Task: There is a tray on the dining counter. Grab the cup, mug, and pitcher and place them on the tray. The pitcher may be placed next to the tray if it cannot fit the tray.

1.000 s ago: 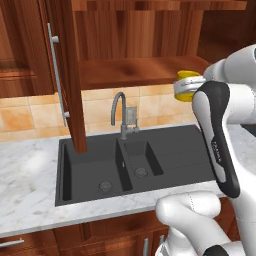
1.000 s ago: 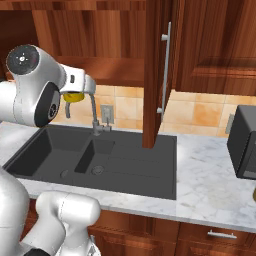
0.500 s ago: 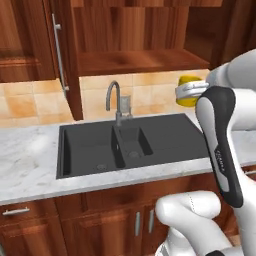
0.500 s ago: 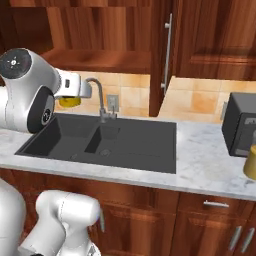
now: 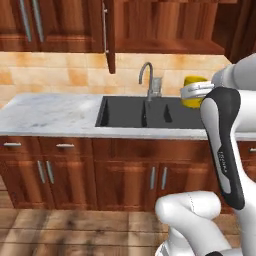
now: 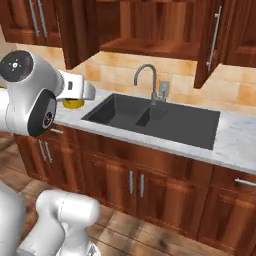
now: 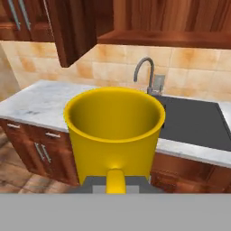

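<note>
I see the mug (image 7: 115,131) very close in my hand view, upright, with its open mouth toward the camera and nothing inside it. Its handle points down to the bottom edge of that view, where the gripper (image 7: 115,182) holds it. The fingers are hidden by the mug and the handle, but they are pressed in only as far as it lets them, pinching the mug by its handle.

In the left base view the mug (image 5: 194,91) shows as a yellow shape just behind the white wrist, in the air over the right part of the sink (image 5: 150,112). It does not touch the counter (image 5: 50,114). In the right base view only the lower edge of the mug (image 6: 72,103) is visible under the wrist, to the left of the sink (image 6: 155,120) and above the counter (image 6: 75,112) edge.

Behind the sink stands the faucet (image 5: 147,80) against the tiled wall. Above it I see an open cabinet with its door (image 5: 109,35) swung out. Below the counter are wooden drawers and cabinet doors with metal handles.
</note>
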{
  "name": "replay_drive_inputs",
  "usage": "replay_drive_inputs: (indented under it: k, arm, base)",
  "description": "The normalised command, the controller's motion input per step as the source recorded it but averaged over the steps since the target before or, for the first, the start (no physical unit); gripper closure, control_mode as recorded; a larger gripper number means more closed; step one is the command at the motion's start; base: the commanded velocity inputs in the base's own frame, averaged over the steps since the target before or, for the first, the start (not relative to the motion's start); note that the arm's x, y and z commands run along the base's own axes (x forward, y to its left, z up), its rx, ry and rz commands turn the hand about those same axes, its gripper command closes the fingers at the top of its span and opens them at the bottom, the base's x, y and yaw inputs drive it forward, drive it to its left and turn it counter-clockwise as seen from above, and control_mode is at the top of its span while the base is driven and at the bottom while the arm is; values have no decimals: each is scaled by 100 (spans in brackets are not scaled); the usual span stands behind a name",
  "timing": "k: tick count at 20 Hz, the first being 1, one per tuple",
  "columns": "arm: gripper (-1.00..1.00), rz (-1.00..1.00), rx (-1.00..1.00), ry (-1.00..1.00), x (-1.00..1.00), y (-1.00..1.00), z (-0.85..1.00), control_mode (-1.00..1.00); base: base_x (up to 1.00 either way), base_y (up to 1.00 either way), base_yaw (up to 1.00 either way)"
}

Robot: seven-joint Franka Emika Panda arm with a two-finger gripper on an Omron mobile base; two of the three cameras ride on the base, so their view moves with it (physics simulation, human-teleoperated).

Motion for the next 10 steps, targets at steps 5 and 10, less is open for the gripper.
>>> replay_drive_inputs:
  k: [5,10]
  arm:
    - [100,0,0,0,0,0,0,100]
    - [100,0,0,0,0,0,0,100]
  base:
    - [-59,13,96]
    - [-1,2,96]
